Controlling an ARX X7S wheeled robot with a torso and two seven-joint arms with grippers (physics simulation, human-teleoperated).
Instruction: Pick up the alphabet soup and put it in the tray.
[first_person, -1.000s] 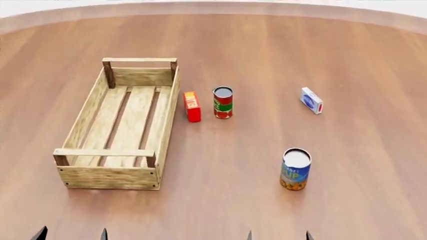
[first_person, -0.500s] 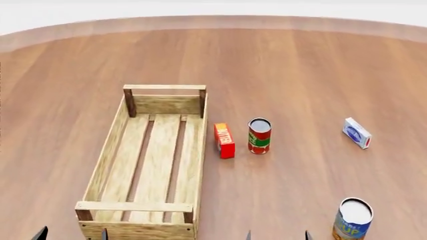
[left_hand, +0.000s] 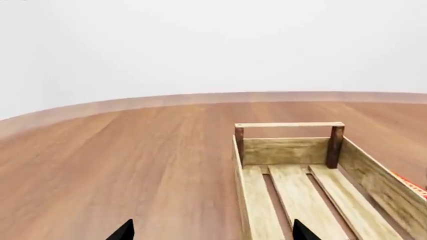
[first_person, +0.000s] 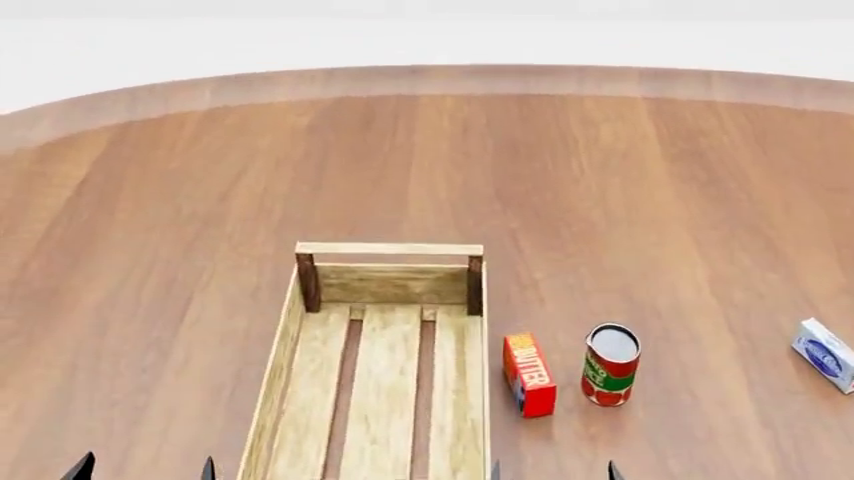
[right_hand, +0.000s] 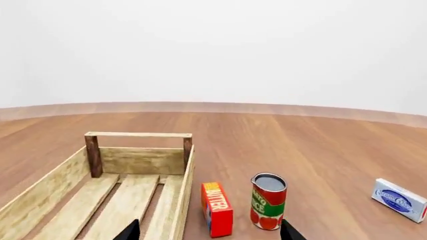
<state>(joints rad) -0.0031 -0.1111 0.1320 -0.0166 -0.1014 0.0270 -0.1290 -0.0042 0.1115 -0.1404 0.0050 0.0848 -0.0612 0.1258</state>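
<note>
Both grippers open (only dark fingertips (first_person: 83, 467) showing) at worktop's (first_person: 160, 250) near edge, flanking light-wood slatted tray (first_person: 387, 262).

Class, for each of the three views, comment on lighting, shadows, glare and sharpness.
Head view: even, soft light; the tomato can and butter box cast only faint shadows on the floor; no glare. Left wrist view: the tray is slightly soft, and the background is a plain pale wall. Right wrist view: sharp enough to read the butter box's lettering; the white box sits evenly lit.
</note>
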